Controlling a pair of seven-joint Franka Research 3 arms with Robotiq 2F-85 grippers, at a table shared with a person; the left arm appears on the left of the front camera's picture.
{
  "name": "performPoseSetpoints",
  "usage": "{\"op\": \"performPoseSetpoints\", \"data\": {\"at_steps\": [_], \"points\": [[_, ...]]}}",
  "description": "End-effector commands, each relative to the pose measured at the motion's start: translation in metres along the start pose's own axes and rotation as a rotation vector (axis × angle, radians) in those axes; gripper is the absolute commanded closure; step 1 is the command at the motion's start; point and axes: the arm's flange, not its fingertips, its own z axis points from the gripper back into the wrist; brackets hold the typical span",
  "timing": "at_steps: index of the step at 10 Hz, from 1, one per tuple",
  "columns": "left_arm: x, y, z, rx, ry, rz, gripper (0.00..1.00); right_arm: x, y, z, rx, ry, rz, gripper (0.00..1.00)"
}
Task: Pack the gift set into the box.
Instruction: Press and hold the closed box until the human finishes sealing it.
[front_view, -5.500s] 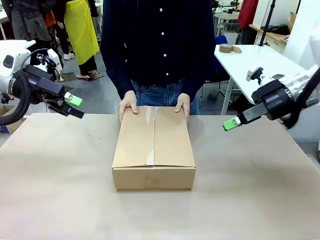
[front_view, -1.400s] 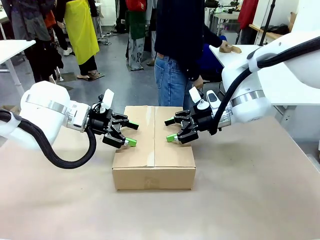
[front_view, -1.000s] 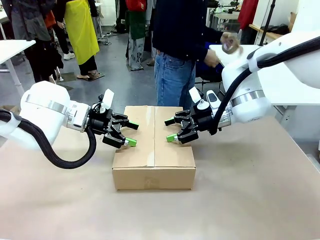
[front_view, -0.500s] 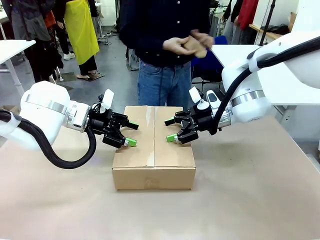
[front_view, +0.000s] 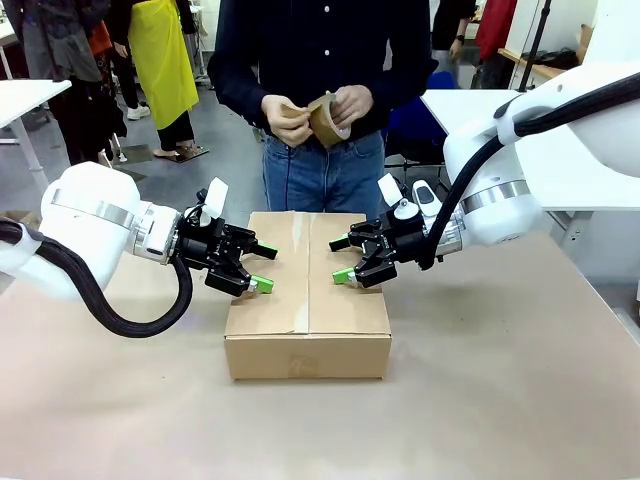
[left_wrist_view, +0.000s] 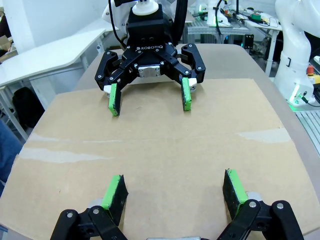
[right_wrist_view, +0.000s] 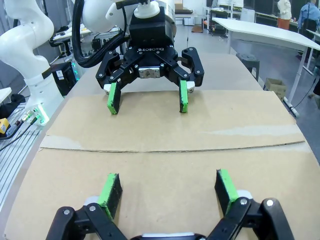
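Both grippers sit at mid-frame in the front view, facing each other over the box (front_view: 307, 290). We note the left gripper (front_view: 255, 268) over the left flap and the right gripper (front_view: 345, 260) over the right flap, each with its 2 fingers spread wide and holding nothing. In the left wrist view our own green pads (left_wrist_view: 115, 191) hover low at the bottom edge just above the cardboard, with the opposite gripper at upper centre; the right wrist view mirrors this.

The box lies at centre on the table (front_view: 500, 400), flaps folded flat and meeting along a centre seam. We cannot see the gift set; presumably it is inside. The person at top centre holds a roll of tape (front_view: 325, 118) in both hands. We judge the grippers are placed to press the 2 flaps down so the seam can be taped.

Room: the seam strip between the 2 grippers is bare, leaving a lane for tape. Bare table surrounds the box on all sides. The far edge of the box lies nearest the person.
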Motion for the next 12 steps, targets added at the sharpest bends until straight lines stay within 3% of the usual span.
{"op": "performPoseSetpoints", "data": {"at_steps": [1, 12], "points": [[-0.003, -0.0021, -0.0002, -0.005, -0.003, -0.002, 0.0, -0.0007, -0.0001, -0.0008, -0.005, 0.0, 0.002, 0.0], [-0.003, -0.0021, -0.0002, -0.005, -0.003, -0.002, 0.0, -0.0007, -0.0001, -0.0008, -0.005, 0.0, 0.002, 0.0]]}}
